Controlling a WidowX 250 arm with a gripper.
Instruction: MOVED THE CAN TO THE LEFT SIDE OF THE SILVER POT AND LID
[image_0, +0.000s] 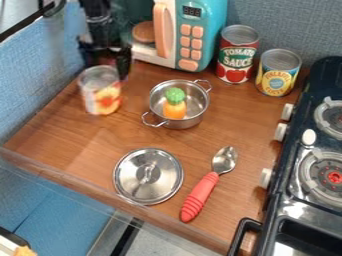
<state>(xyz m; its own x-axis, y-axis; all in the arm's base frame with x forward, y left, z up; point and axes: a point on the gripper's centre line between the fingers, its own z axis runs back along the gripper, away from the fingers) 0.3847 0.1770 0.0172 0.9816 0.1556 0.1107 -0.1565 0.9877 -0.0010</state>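
From across the room, the can (99, 95) was observed left of the silver pot (192, 118), apart from it and near the surface's (63, 142) far-left edge. The tool (105, 68) was closed on the can near its rim, presumably to control its upright placement (whether the base bore weight, I could not determine). The pot contained an orange toy (174, 110) with a green top. Nearer the camera lay the lid (163, 182), knob up, plausibly to remain graspable, beside a red-handled spoon (200, 196).
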